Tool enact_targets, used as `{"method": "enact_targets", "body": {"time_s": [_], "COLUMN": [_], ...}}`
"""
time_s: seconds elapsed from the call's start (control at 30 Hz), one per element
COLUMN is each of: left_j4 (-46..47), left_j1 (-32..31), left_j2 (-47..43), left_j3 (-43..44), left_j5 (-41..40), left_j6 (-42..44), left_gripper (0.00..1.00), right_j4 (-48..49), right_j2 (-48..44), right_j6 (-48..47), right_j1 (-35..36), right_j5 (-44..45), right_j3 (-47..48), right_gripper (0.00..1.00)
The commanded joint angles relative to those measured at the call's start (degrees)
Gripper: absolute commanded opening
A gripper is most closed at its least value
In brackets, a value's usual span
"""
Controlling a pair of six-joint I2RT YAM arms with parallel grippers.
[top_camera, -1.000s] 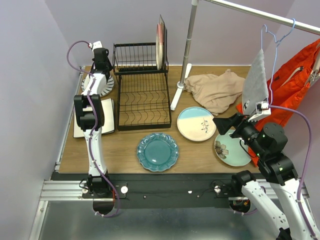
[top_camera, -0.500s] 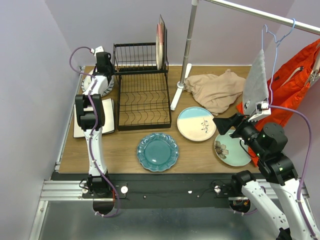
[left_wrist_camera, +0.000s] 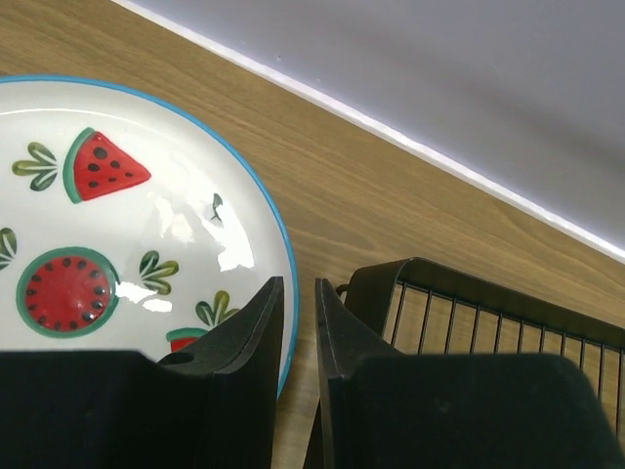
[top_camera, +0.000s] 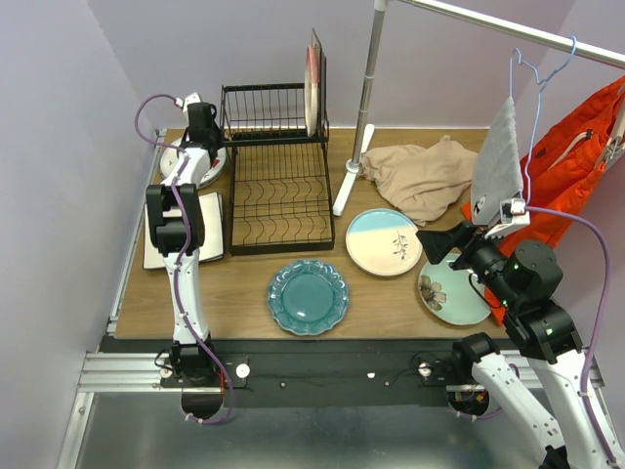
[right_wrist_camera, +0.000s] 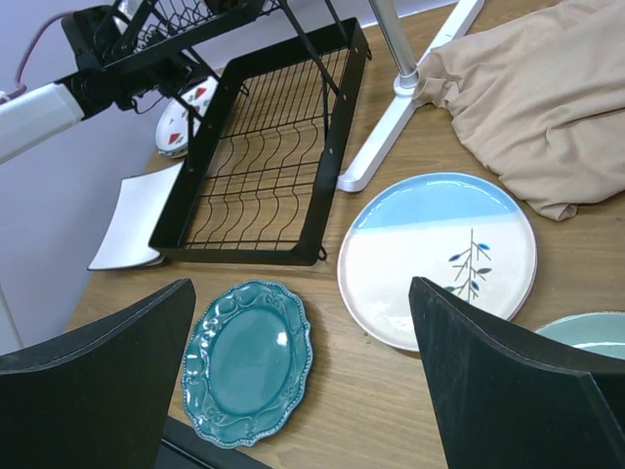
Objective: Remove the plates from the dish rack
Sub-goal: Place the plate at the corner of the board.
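We see no readable writing. Left fingers [left_wrist_camera: 296,322] nearly closed, empty, over blue-rimmed white watermelon plate [left_wrist_camera: 107,225] on wooden tabletop [left_wrist_camera: 391,205], beside black wire dish rack [top_camera: 276,171]. Right fingers [right_wrist_camera: 303,381] spread wide, empty. Two plates [top_camera: 313,83] upright in rack's upper tier.

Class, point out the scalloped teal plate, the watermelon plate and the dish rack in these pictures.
scalloped teal plate [top_camera: 308,296], top external view, on its flat centre.
watermelon plate [left_wrist_camera: 146,249], left wrist view, on its glossy white face.
dish rack [top_camera: 278,200], top external view, on the lower tray's wavy dividers.
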Motion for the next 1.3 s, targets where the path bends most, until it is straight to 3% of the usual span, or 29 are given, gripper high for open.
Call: {"method": "enact_targets", "body": {"time_s": [0.0, 0.1, 0.5, 1.27], "left_j4": [-1.01, -0.92, -11.81, -15.60], "left_j1": [1.80, 3.30, 7.96, 10.86], "left_j2": [-0.80, -1.42, -3.43, -2.92], "left_j3": [-1.38, -3.75, -2.79, -4.55], "left_j5": [1.67, 2.20, -8.60, -16.52], "left_j6": [-4.20, -5.89, -8.09, -3.70], "left_gripper": [0.28, 0.28, 0.28, 0.28], "right_j4": [1.16, 1.07, 1.16, 1.16], "right_j2": [-0.66, -0.66, -0.49, -0.57], "right_j6": [-1.01, -1.09, -0.92, -1.18], "right_j1": [-0.11, -0.11, -0.11, -0.02], "right_j5": [1.42, 1.07, 1.24, 1.07], "right_j3": [-0.58, -0.32, -0.40, -0.05], "right_gripper": [0.99, 0.99, 0.99, 0.99]}}
